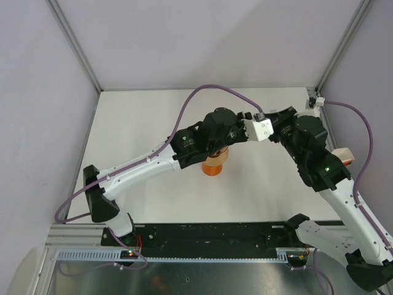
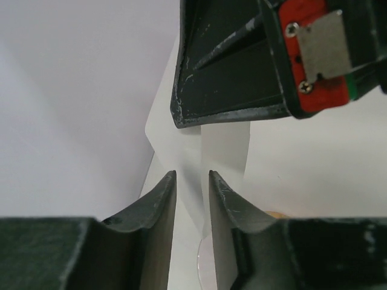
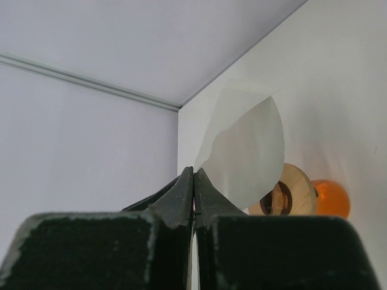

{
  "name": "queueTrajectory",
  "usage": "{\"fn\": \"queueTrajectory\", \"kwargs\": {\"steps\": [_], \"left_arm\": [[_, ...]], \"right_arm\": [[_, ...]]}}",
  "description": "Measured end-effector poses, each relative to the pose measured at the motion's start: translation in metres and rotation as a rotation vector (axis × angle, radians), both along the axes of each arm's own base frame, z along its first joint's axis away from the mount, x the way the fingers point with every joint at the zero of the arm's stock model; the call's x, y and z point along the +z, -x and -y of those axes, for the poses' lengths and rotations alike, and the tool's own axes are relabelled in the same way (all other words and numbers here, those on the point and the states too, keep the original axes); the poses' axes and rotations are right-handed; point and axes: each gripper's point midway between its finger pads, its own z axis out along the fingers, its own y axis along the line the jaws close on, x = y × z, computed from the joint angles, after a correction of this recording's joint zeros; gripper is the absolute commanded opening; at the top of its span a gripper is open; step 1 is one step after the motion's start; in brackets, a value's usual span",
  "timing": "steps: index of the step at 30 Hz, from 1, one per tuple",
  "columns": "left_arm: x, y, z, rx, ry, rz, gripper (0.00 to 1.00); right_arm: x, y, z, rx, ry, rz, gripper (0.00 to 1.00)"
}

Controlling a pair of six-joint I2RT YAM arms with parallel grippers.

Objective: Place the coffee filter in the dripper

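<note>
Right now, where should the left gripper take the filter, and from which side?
The free flat section of the filter, just clear of where the right gripper pinches it. It's a thin sheet, edge-on to the left gripper, so come in along its plane, one finger per face; the open jaws straddle it.

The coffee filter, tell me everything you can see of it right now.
The coffee filter is thin white paper, slightly translucent, with a rounded outer edge and two offset layers. It is up off the table, pinched at its narrow end by the shut right gripper. Another part runs between the parted fingers of the left gripper, not clamped. It is not in the dripper.
</note>
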Motion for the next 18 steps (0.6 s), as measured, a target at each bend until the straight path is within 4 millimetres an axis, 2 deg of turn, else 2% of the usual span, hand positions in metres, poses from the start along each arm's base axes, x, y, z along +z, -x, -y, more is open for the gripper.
{"fn": "queueTrajectory", "kwargs": {"steps": [3,5,7,10,12,14,18], "left_arm": [[-0.001,-0.002,0.000,0.006,-0.008,0.009,0.08],[-0.001,-0.002,0.000,0.009,-0.008,0.011,0.02],[-0.001,-0.003,0.000,0.014,-0.004,0.012,0.01],[0.001,-0.005,-0.002,0.032,0.005,0.012,0.00],[0.000,-0.006,-0.003,0.053,0.014,0.005,0.00],[-0.001,-0.010,-0.005,0.080,0.029,-0.009,0.00],[-0.004,-0.020,-0.013,0.139,0.073,-0.056,0.00]], "right_arm": [[0.001,0.000,0.000,0.001,-0.002,0.002,0.00],[0.001,0.000,0.000,0.001,-0.002,0.003,0.00],[0.001,0.000,0.000,0.002,-0.001,0.004,0.10],[0.002,0.000,-0.001,0.006,0.006,0.014,0.33],[0.004,0.000,-0.003,0.013,0.016,0.024,0.41],[0.003,0.002,-0.005,0.023,0.031,0.029,0.45],[0.003,0.011,-0.011,0.044,0.067,0.046,0.47]]}}
